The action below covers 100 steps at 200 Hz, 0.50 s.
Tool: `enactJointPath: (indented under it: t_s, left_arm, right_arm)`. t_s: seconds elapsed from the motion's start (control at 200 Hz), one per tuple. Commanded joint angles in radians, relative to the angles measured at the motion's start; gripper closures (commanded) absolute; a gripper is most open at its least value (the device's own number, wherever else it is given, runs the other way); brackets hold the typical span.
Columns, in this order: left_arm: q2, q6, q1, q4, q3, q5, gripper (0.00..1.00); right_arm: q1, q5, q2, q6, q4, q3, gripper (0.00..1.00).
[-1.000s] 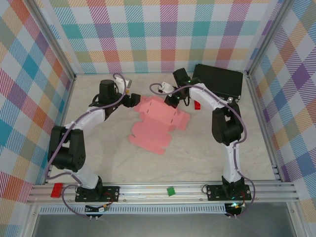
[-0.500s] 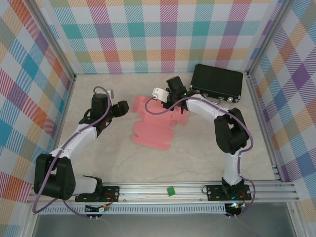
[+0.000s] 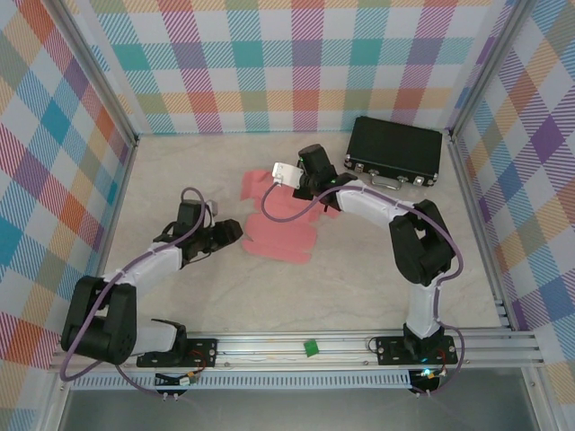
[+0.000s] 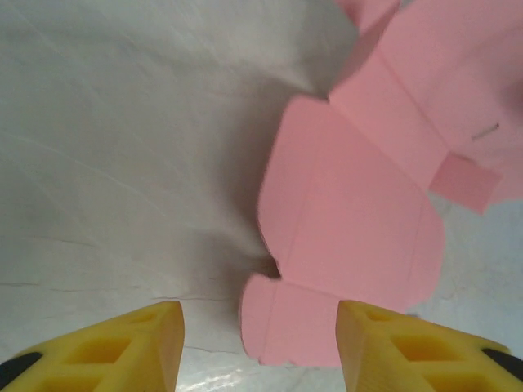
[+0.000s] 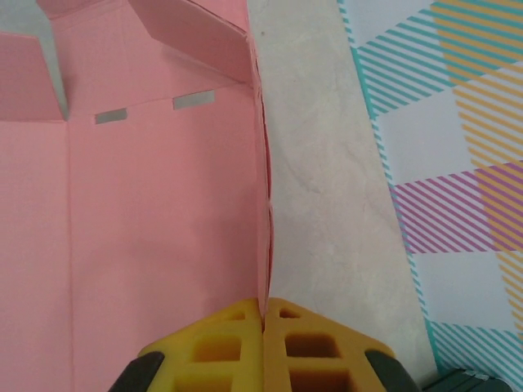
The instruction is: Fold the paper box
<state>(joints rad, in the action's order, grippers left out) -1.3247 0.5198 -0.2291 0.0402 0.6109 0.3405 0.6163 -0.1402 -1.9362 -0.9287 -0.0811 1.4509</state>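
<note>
Right gripper [image 5: 263, 314] pinches the paper box [image 3: 286, 235] at its edge, the sheet lying mostly flat on the table [image 3: 377, 278]. Left gripper [image 4: 257, 322] hangs part-open before a near flap [image 4: 286, 327] — next, likely, closing on it to fold.

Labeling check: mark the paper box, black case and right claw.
paper box [image 3: 280, 235]: top view, middle of the pink sheet.
black case [image 3: 395, 148]: top view, centre of its lid.
right claw [image 5: 263, 310]: right wrist view, seam between the shut fingertips.
</note>
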Motion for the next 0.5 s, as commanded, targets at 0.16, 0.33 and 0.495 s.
enactJointPath:
  t_s: [0.16, 0.33, 0.495]
  left_arm:
    - [-0.166, 0.098, -0.025, -0.216, -0.037, 0.098, 0.57]
    - [-0.255, 0.131, -0.032, -0.314, -0.040, 0.130, 0.74]
    - [-0.299, 0.172, -0.048, -0.362, -0.040, 0.138, 1.00]
  right_arm:
    - [0.020, -0.003, 0.038, -0.014, 0.063, -0.028, 0.99]
    - [0.026, 0.008, 0.046, -0.016, 0.065, -0.050, 0.99]
    - [0.042, 0.006, 0.058, -0.013, 0.081, -0.079, 0.99]
